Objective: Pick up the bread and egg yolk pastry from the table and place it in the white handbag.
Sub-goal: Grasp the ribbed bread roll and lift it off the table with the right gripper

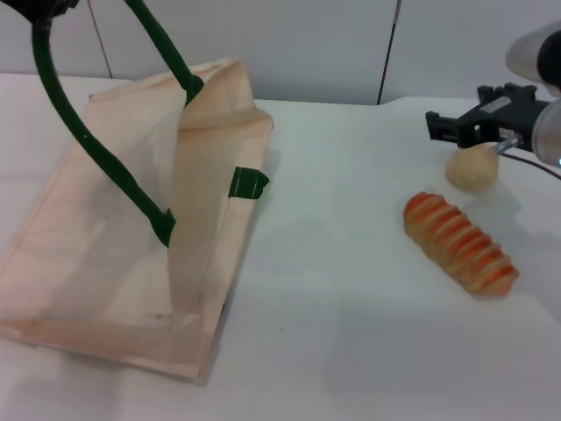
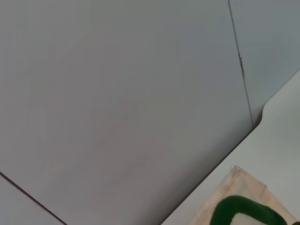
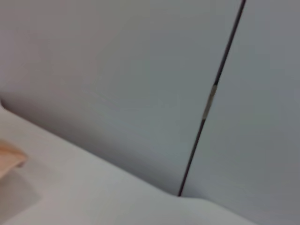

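On the worktop (image 1: pixel 351 333), the handbag (image 1: pixel 131 263) lies at left; the bread (image 1: pixel 460 244) lies at right, with the pastry (image 1: pixel 472 168) just behind it.

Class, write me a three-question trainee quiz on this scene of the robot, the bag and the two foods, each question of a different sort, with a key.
1. True or false: the bread already lies inside the white handbag.
2. Multiple choice: the right gripper is nearest to which thing? A) the bread B) the egg yolk pastry C) the white handbag
3. Fill in: the left gripper is at the top left, where the bag's dark green ____ rises to it.

Key: 1. False, it lies on the table. 2. B. 3. handle.
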Controlling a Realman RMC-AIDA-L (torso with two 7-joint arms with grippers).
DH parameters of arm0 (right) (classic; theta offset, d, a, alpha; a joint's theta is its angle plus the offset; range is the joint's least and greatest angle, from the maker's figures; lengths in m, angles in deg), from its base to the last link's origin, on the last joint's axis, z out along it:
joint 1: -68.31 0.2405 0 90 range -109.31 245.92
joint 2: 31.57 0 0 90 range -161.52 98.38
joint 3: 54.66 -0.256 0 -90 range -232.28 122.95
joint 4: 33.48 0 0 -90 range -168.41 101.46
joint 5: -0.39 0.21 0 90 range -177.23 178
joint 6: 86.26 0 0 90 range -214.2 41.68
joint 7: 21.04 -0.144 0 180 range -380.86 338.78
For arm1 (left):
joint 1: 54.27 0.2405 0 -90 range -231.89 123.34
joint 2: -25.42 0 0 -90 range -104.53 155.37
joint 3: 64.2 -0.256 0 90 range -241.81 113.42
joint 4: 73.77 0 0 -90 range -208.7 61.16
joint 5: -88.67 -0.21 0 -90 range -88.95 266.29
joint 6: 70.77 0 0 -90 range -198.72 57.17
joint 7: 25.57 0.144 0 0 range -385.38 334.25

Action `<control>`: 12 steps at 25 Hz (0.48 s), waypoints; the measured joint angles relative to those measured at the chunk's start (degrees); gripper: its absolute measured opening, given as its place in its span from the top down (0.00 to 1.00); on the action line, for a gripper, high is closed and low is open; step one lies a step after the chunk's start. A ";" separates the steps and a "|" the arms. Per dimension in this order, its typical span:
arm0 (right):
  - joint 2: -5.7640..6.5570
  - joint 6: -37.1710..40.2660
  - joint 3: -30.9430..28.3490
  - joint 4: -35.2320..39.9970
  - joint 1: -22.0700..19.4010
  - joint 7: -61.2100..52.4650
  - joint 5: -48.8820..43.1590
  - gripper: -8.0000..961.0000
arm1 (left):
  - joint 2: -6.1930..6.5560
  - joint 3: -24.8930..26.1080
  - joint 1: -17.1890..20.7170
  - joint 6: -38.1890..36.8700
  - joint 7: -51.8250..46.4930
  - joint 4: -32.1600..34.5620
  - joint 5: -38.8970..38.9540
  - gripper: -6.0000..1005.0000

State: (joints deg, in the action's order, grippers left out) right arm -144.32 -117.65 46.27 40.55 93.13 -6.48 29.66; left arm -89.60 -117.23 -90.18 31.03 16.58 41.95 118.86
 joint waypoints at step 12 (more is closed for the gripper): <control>-0.51 -17.02 -8.94 1.07 0.25 18.88 18.11 0.23 | -0.12 1.26 -0.01 -0.64 0.93 -0.68 0.12 0.87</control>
State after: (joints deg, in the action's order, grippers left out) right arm -144.83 -134.67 37.32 41.62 93.39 12.41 47.77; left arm -89.72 -115.97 -90.18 30.39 17.50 41.27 118.99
